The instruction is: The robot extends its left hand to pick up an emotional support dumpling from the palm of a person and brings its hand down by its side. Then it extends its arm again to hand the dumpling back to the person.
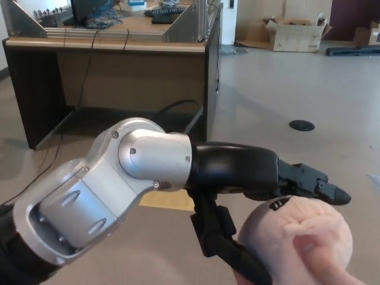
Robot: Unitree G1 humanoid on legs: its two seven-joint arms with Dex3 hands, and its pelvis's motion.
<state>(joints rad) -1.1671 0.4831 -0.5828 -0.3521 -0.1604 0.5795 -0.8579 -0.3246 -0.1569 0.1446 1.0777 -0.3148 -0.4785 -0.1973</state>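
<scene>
The robot's black left hand (261, 208) reaches forward, its 2 thick fingers (312, 183) spread above a soft, pale pink, round plush dumpling (297, 240) and its thumb below. A person's blurred fingertip (312, 244) presses the plush, likely taking it, so the grip looks released.

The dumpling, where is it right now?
In the head view the dumpling sits at the lower right, between the spread fingers of the left hand, with a person's thumb pressed on its front.
</scene>
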